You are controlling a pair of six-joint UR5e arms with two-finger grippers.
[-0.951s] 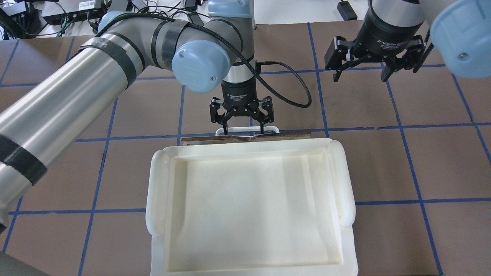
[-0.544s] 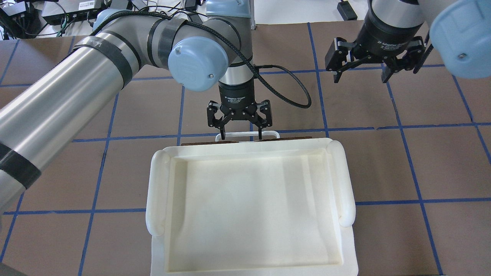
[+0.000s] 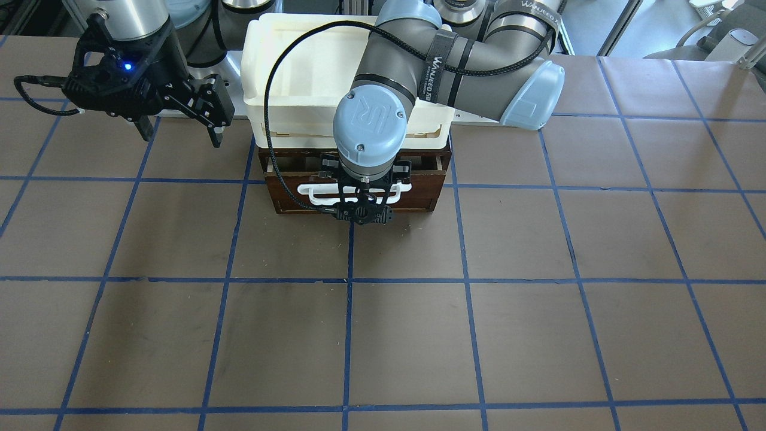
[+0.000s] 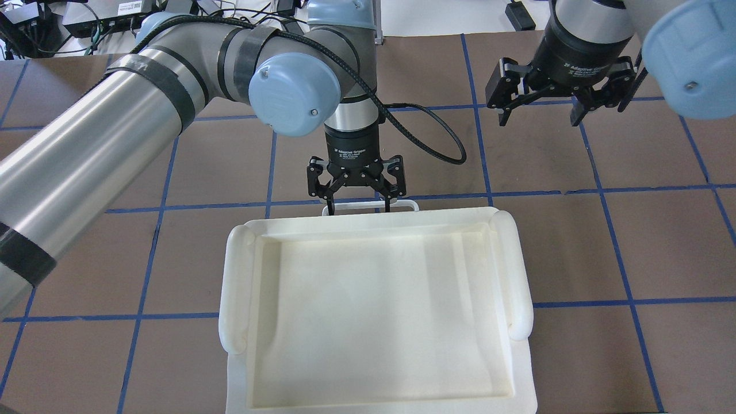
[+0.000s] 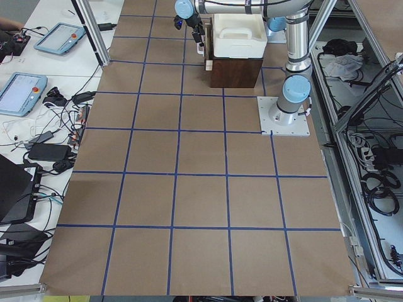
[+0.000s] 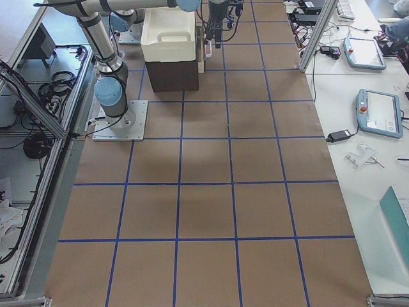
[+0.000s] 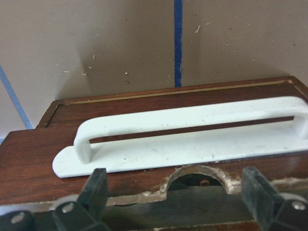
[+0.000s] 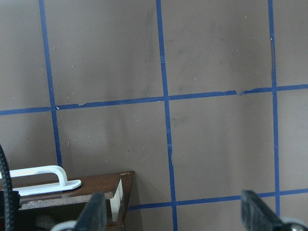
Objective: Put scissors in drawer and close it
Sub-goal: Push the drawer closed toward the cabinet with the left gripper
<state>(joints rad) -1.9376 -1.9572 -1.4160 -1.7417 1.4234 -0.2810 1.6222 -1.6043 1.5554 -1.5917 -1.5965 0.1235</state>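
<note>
The drawer (image 3: pixel 419 194) has a dark brown front and a long white bar handle (image 7: pixel 192 126); it sits pushed almost fully into its brown cabinet (image 3: pixel 266 164). My left gripper (image 4: pixel 358 208) is open, its fingertips (image 7: pixel 95 188) pressed against the drawer front beside the handle (image 4: pixel 402 202), with nothing between them. My right gripper (image 4: pixel 538 119) hangs open and empty above the table, off to the cabinet's right in the overhead view, also seen as the left-hand gripper (image 3: pixel 181 137) in the front view. The scissors are out of view in every frame.
A cream-white plastic tray (image 4: pixel 238 287) rests on top of the cabinet and hides the drawer's inside from above. Brown table paper with blue tape grid (image 3: pixel 383 335) stretches in front of the cabinet. Tablets and cables (image 5: pixel 38 82) lie on side benches.
My left gripper has moved toward the robot with the handle. The drawer's brown front slid in under the tray's edge and no longer shows from overhead. The right arm barely moved.
</note>
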